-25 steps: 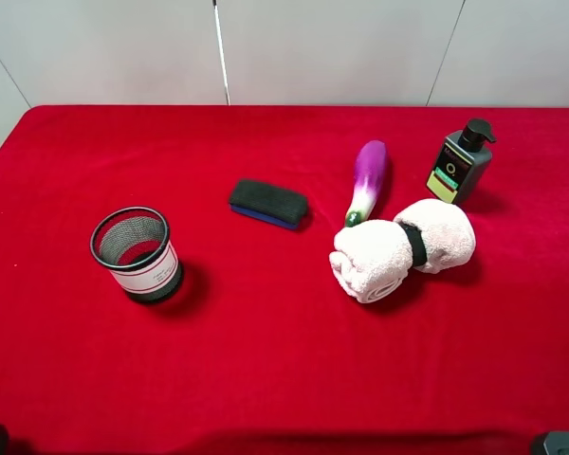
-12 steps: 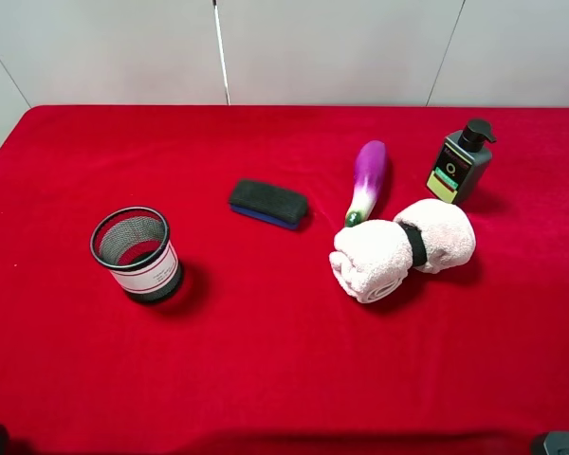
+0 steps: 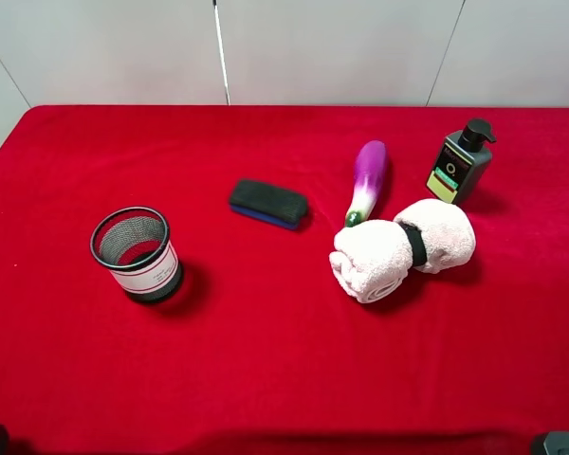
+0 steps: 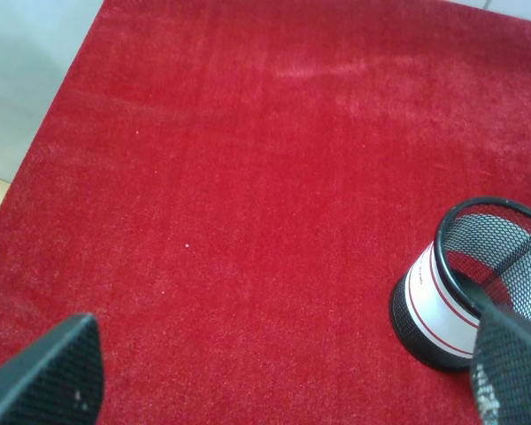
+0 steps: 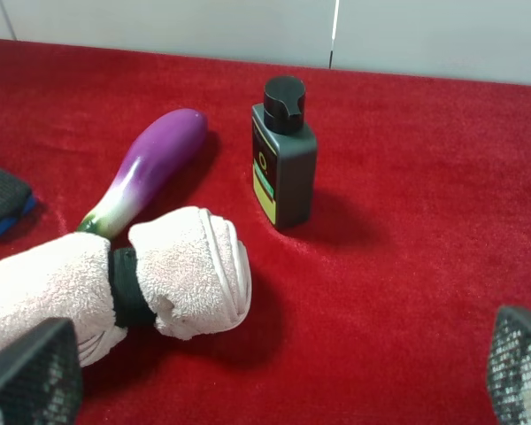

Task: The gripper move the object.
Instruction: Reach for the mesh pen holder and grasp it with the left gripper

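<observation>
The black wire-mesh cup (image 3: pixel 137 254) with a white, red-edged label band stands upright on the red cloth at the left of the table. The left wrist view shows it (image 4: pixel 438 297) just ahead of one fingertip (image 4: pixel 513 367), apart from it. My left gripper (image 4: pixel 280 381) is open and empty, its fingers spread wide above the cloth. My right gripper (image 5: pixel 276 376) is open and empty, facing the towel and bottle. Neither claw shows in the exterior high view.
A black sponge block (image 3: pixel 268 203) lies mid-table. A purple eggplant (image 3: pixel 366 180), a dark pump bottle (image 3: pixel 460 163) and a rolled pink towel with a black band (image 3: pixel 401 248) sit at the right. The right wrist view shows the towel (image 5: pixel 186 274) and the bottle (image 5: pixel 285 159). A white wall stands behind.
</observation>
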`<state>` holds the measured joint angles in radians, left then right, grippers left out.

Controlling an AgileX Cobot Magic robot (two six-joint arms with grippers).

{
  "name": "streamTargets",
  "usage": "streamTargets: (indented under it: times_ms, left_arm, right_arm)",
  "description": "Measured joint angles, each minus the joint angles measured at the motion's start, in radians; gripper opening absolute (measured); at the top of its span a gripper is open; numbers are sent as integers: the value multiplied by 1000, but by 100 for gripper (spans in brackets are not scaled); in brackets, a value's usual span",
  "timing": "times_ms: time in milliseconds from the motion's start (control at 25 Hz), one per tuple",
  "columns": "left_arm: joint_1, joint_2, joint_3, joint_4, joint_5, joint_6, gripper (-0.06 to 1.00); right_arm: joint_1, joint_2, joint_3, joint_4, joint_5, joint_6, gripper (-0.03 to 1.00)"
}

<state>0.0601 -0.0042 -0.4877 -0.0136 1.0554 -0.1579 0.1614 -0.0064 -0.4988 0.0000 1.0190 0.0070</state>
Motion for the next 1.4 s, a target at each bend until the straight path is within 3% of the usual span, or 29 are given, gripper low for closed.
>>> streamTargets:
  times_ms: [1400]
  left_arm:
    - [0,3,-20,-37,-5,48,82]
  right_arm:
    - [0,0,0,0,0,0,69]
